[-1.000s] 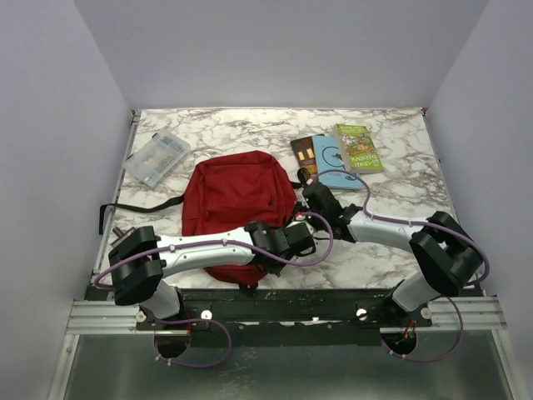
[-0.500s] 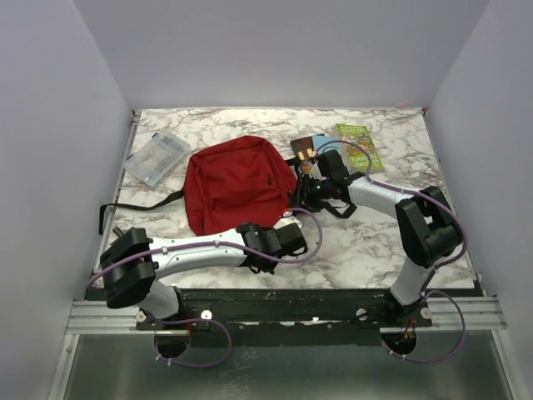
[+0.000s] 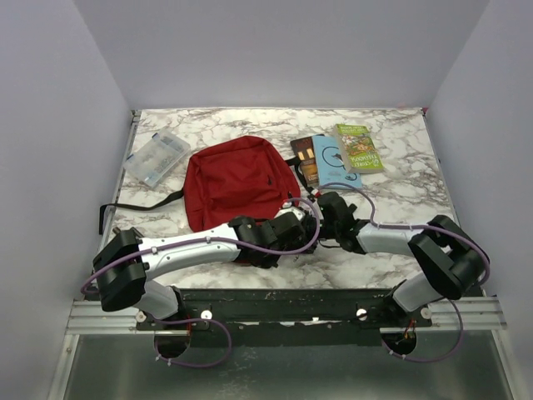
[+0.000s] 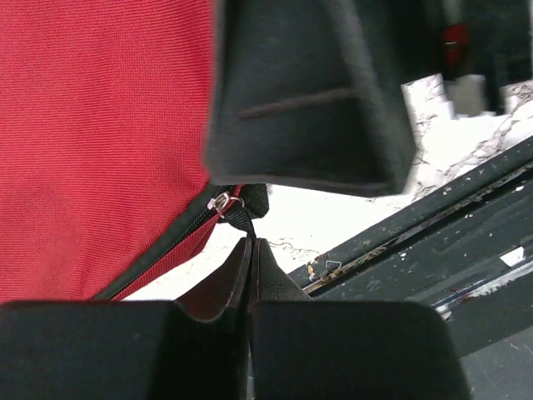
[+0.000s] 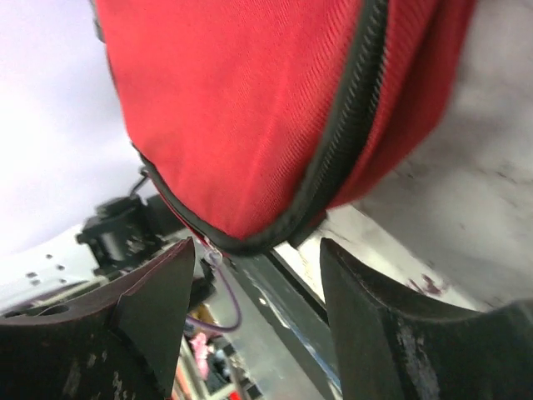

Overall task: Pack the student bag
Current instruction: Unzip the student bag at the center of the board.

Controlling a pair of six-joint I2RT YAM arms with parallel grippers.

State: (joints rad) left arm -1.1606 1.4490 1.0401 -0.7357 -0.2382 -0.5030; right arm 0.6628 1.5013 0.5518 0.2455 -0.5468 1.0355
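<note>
Found the student bag [image 3: 237, 187] lying flat on the marble tabletop [image 3: 400, 183], a touch left of centre, its near right corner tucked between the two grippers. Saw the left gripper [image 4: 250, 267] pressed fully shut at that corner, pinching the black zipper pull [image 4: 244, 215] just below its small metal ring [image 4: 220, 202]. Made out red fabric across the left of that wrist view, zipper track slanting up toward the pinch. Caught the right gripper [image 5: 258, 254] facing the bag from the other side, fingers spread apart and gripping nothing, with the bag's rounded red edge and dark zipper [image 5: 341, 142] just ahead of the gap. From above, spotted both gripper heads nearly touching each other at the bag's near edge. Noted a black strap [image 3: 137, 204] trailing off the bag's left side toward the tabletop's edge.

Counted up: one bag. One clear plastic case [image 3: 156, 157] off at the far left, well apart from either gripper. Three books side by side at the far right, near the bag's far right corner: brown book [image 3: 305, 158], pale blue book [image 3: 331, 157], green book [image 3: 360, 147]. Two arms, two grippers.
</note>
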